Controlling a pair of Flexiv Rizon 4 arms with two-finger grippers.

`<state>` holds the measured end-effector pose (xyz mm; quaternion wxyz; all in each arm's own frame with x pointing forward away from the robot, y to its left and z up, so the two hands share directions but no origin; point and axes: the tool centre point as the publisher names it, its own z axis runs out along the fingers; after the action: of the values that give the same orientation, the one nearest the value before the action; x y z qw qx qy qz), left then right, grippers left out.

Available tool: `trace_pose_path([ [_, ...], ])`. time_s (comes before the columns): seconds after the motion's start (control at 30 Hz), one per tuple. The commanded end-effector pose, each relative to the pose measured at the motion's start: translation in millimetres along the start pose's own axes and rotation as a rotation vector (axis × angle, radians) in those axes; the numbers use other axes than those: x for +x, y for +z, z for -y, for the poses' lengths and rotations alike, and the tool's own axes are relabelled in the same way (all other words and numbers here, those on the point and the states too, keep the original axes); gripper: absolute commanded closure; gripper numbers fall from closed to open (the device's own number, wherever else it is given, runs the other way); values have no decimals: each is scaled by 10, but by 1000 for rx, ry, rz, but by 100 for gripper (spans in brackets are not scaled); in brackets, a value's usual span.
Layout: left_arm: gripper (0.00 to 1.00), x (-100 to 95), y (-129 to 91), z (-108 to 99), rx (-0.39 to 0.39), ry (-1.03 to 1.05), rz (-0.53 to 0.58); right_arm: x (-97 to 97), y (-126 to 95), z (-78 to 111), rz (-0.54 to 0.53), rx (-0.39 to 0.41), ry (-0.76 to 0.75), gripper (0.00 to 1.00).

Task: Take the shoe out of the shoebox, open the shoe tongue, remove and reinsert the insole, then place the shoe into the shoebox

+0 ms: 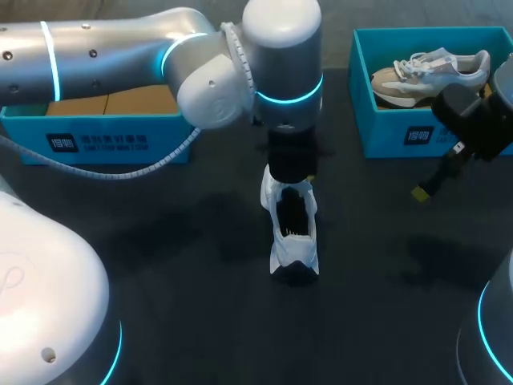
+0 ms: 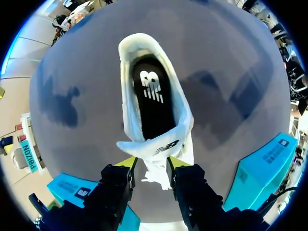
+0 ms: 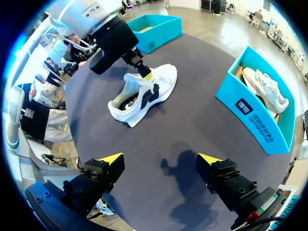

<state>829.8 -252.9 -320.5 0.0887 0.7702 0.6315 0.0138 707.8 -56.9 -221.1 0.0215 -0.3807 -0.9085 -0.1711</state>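
White lace-up sneaker (image 1: 293,233) sole-down at the middle of the dark bench (image 1: 160,265), black insole (image 2: 151,106) lying flat inside. Left pincer (image 2: 151,163) down from above, clamped on the sneaker's white tongue (image 2: 154,147), one yellow tip at each side. Right pincer (image 3: 161,161) over the bench's right side, fingers wide apart, well apart from the white sneaker. At the far right corner, open turquoise cardboard shoebox (image 1: 385,136) with a grey-and-beige sneaker (image 1: 429,76) inside. At the far left corner, second turquoise box (image 1: 104,132).
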Motion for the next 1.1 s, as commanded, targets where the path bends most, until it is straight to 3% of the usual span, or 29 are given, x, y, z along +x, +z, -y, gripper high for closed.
trace_pose_path([
  [0.03, 62, 66, -20, 46, 6, 4, 6, 2, 10, -14, 2, 4, 2, 0],
  [0.57, 62, 119, 64, 343, 48, 57, -14, 2, 10, -14, 2, 4, 2, 0],
  [0.77, 59, 82, -36, 325, 14, 46, -2, 2, 10, -14, 2, 4, 2, 0],
  [0.87, 64, 85, -136, 309, 2, 31, 5, 2, 10, -14, 2, 4, 2, 0],
  [0.9, 76, 87, -160, 307, -7, 21, 10, 2, 10, -14, 2, 4, 2, 0],
  [0.93, 79, 88, -179, 306, -13, 14, 13, 2, 10, -14, 2, 4, 2, 0],
  [1.1, 73, 90, -190, 319, -7, -1, 20, 2, 10, -14, 2, 4, 2, 0],
])
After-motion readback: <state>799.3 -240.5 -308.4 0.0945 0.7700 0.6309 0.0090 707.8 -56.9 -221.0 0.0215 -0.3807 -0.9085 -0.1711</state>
